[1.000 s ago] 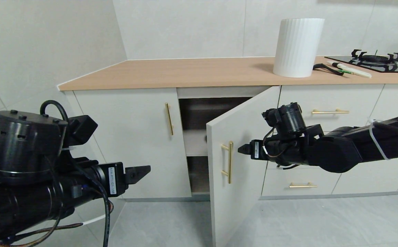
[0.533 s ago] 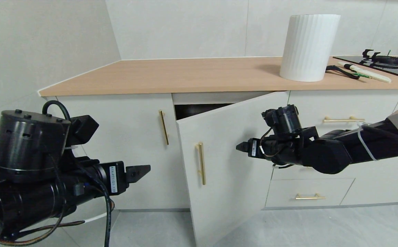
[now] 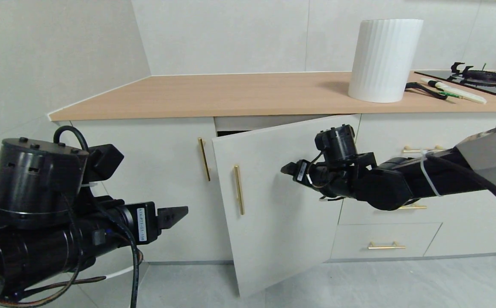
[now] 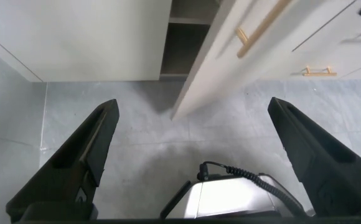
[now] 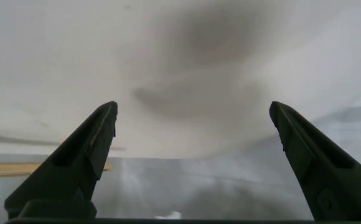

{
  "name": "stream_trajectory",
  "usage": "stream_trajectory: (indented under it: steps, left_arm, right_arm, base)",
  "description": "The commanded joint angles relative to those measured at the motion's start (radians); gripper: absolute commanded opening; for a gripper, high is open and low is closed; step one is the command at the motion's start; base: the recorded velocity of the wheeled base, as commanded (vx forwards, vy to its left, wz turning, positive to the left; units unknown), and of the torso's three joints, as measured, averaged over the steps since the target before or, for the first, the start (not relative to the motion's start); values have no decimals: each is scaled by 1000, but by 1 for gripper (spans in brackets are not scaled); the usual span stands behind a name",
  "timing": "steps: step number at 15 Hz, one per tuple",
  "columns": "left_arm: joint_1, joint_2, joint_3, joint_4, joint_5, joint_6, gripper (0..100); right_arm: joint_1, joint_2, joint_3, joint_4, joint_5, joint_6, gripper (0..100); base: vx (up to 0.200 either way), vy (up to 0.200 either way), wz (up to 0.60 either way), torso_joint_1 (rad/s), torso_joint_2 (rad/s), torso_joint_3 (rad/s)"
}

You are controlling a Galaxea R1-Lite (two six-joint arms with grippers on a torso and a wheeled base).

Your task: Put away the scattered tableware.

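While the right gripper [image 3: 288, 169] is hovering at the outer face of the cabinet door [image 3: 282, 222], its fingers [image 5: 84, 162] are standing wide apart with nothing between them. Whether a fingertip is touching the panel cannot be told. The door is hanging ajar, its handle side swung out from the frame, and a narrow dark gap is showing above its top edge. Its door handle [image 3: 239, 189] is running upright near the free edge, close to the second handle [image 3: 203, 159] on the shut door to the left. Past the door's edge, a shelf [image 4: 190, 20] is showing inside the cabinet in the left wrist view. What it is carrying cannot be made out.

The left gripper [image 3: 173, 214] is hanging low, well apart from the cabinet and over the floor [image 4: 137, 137]. Its fingers [image 4: 87, 155] are spread open and holding nothing.

On the table [image 3: 213, 92], a tall white ribbed container [image 3: 384, 60] is standing upright, with its inside hidden. Just beside it, between it and the stove [image 3: 483, 77], the utensils [image 3: 453, 92] are lying flat on the wood. A dark looped piece is lying nearest the container and a long white-and-green one beyond it. Drawers [image 3: 376, 235] with gold pulls are sitting to the right of the door, around the right arm.
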Motion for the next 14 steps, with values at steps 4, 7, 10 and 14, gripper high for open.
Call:
stream_trajectory:
  steps: [4, 7, 10, 14]
  left_arm:
    - [0, 1, -1, 0, 0, 0, 100]
    - [0, 1, -1, 0, 0, 0, 100]
    - [0, 1, -1, 0, 0, 0, 100]
    - [0, 1, -1, 0, 0, 0, 100]
  right_arm:
    - [1, 148, -137, 4, -113, 52, 100]
    - [-20, 160, -177, 4, -128, 76, 100]
    - [-48, 211, -252, 6, -206, 76, 100]
    - [-91, 280, -335, 4, -288, 75, 100]
  base:
    - [0, 0, 0, 0, 0, 0]
    - [0, 0, 0, 0, 0, 0]
    - [0, 0, 0, 0, 0, 0]
    - [0, 0, 0, 0, 0, 0]
